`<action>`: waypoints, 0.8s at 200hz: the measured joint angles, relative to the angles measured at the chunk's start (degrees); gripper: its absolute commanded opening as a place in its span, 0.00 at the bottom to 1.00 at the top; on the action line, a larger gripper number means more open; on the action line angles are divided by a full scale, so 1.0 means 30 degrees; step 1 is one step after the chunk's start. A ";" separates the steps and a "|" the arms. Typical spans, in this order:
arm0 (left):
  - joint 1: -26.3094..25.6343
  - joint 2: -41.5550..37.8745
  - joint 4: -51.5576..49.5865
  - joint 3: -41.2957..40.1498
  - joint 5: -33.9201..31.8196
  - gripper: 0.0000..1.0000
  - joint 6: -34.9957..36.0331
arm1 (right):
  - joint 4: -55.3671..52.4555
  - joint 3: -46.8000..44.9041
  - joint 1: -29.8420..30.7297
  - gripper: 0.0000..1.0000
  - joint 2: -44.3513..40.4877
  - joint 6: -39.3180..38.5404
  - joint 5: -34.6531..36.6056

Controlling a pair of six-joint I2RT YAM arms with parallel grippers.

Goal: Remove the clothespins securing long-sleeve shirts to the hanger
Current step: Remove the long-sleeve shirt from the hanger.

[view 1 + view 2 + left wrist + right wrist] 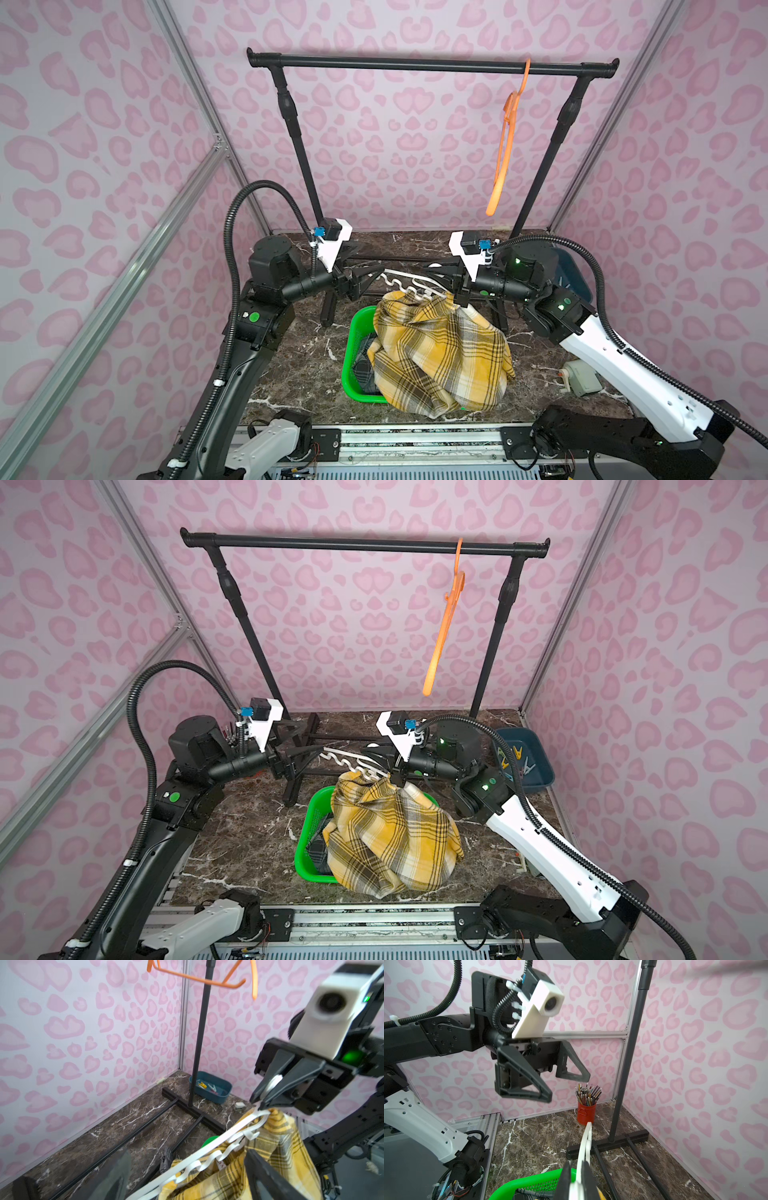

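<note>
Clothespins (517, 754), yellow and pale, lie loose in a teal bin (540, 771) at the far right corner of the table, beside the foot of the rack; the left wrist view shows them there too (204, 1085). The yellow plaid shirt (440, 353) hangs bunched from the right-hand part of a white hanger (399, 279) and spills down over the near side of a green basket (353, 332), reaching the marble table (299, 365). A dark plaid shirt (363, 370) lies inside the basket, partly covered by the yellow one. The white hanger runs roughly level above the basket, between the two arms. The right gripper (259, 1103) is clenched on the hanger where the yellow fabric gathers; in its own wrist view the white bar passes between the closed fingers (564, 1176). The left gripper (569, 1088) stands spread wide near the hanger's free end and grasps nothing; whether a finger touches the hanger cannot be told. Behind, a black rack (415, 64) carries an orange hanger (505, 141), bare, near its right post. A red tin of pencils (586, 1112) stands at the far left corner.
</note>
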 measured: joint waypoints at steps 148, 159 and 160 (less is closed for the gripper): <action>-0.1610 0.4401 -0.9537 0.4364 0.3767 0.78 0.6841 | -0.2506 0.1785 -0.0073 0.00 0.1362 -0.1552 -0.3548; -0.1851 0.4648 -0.9857 0.4371 0.3730 0.72 0.6907 | -0.2419 0.1800 -0.0073 0.00 0.1443 -0.1552 -0.3548; -0.1858 0.4663 -0.9887 0.4371 0.3723 0.72 0.6914 | -0.2412 0.1800 -0.0073 0.00 0.1457 -0.1552 -0.3548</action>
